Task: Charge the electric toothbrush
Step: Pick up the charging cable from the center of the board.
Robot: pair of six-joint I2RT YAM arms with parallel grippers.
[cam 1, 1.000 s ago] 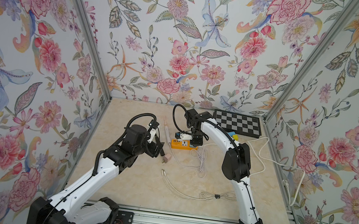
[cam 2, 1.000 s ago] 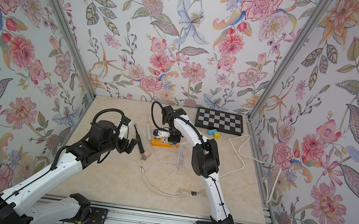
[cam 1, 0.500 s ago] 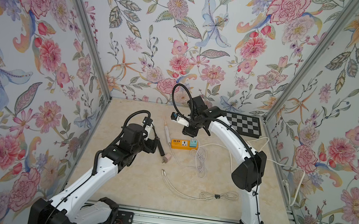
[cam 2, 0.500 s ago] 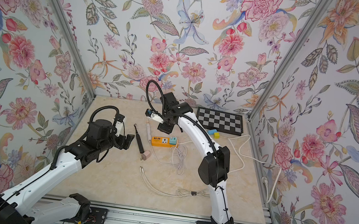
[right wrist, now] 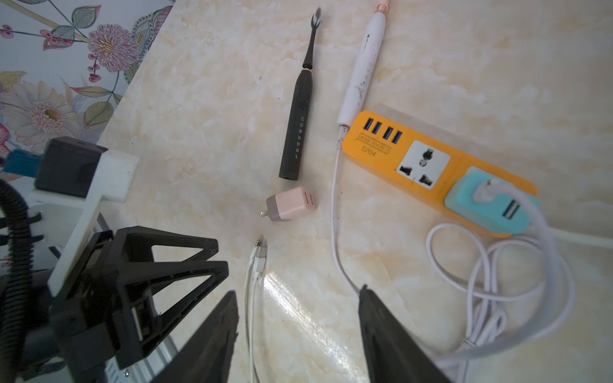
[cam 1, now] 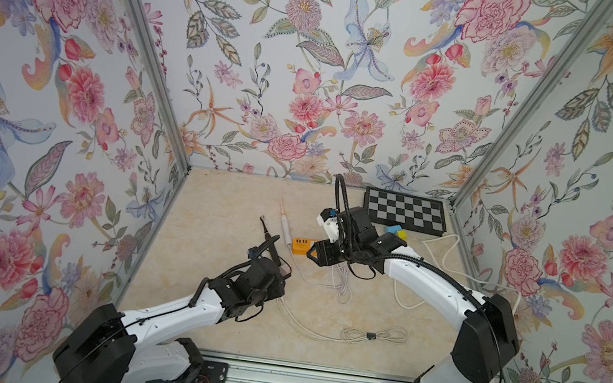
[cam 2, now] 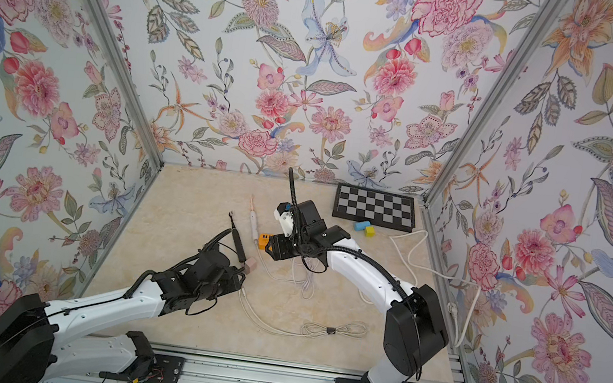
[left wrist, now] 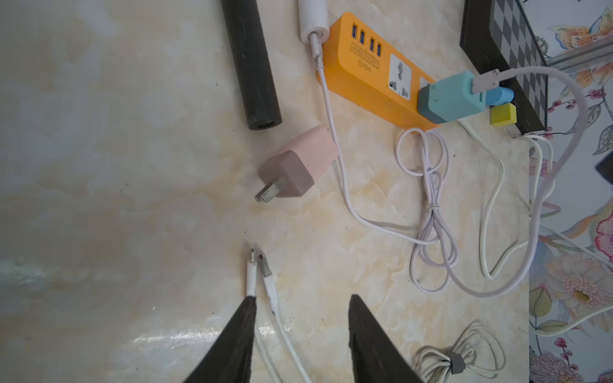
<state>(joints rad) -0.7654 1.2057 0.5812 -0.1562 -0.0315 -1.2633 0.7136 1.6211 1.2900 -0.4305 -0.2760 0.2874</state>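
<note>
Beige marbled tabletop (cam 1: 214, 208), level. Carries a black electric toothbrush (right wrist: 298, 126) lying flat, bristles toward the back wall, and near it a white electric toothbrush (right wrist: 361, 73) with a pink tip, also flat. Holds an orange power strip (right wrist: 374, 152) with 4 USB ports just beside the white handle's base. Bears a pink charger plug (right wrist: 292, 204) on its side near the black handle's end, prongs bare. Shows 2 white cable ends (left wrist: 252, 275) side by side, close to the plug yet apart from it. Supports a lilac cable (left wrist: 428, 185) in loose loops beside the strip, a tied white cable coil (cam 1: 370, 334) nearer the front, and a checkerboard (cam 1: 405, 211) at the back with a blue block (cam 2: 361, 226) and a yellow cube (cam 2: 370, 231) at its front edge.
</note>
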